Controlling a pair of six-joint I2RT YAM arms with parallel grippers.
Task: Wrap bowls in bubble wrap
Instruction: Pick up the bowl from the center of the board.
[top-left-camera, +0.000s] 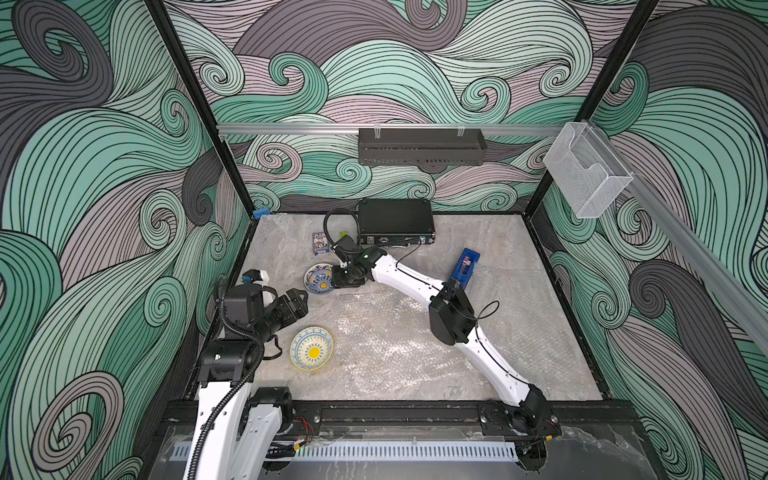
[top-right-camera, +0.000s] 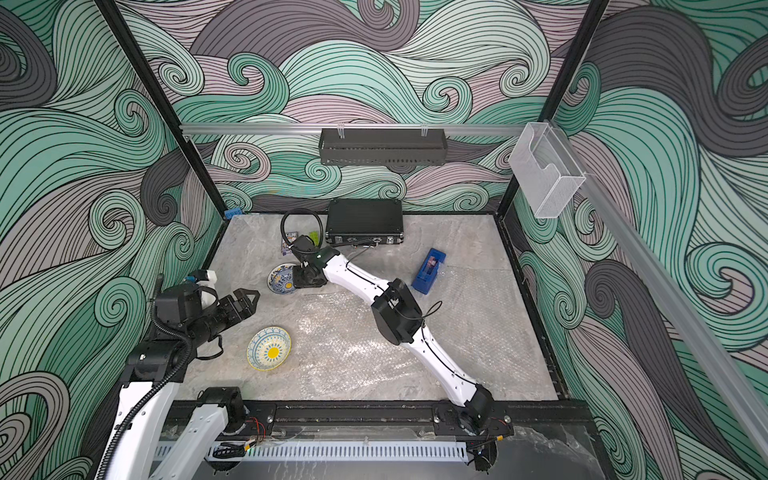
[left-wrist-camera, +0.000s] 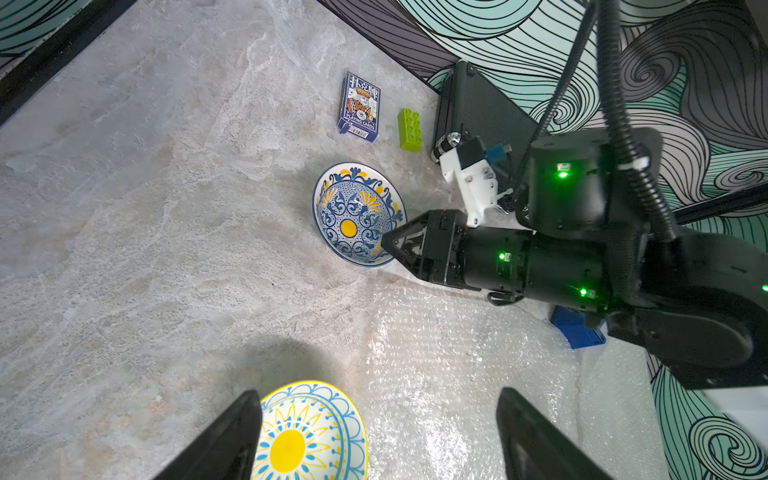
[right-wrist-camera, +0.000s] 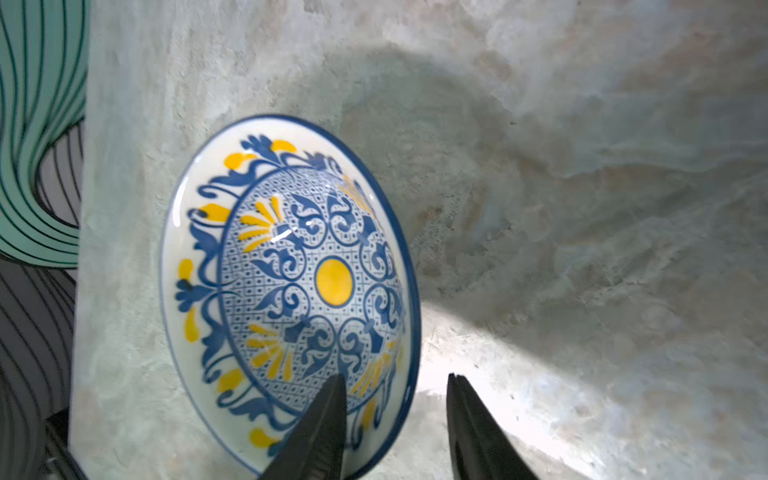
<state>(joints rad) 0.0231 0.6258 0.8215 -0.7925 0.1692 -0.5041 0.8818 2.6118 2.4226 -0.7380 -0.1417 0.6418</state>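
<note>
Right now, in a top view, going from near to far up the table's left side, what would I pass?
Cream bowl → dark blue bowl → deck of playing cards.

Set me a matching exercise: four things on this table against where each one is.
Things:
1. dark blue bowl
2. cream bowl
3. playing cards
4. black case

Places:
A. beside the green brick
B. at the far edge of the table
C. one right gripper finger inside its rim
D. nearest the table's front edge

Pairs: 1-C, 2-D, 3-A, 4-B
</note>
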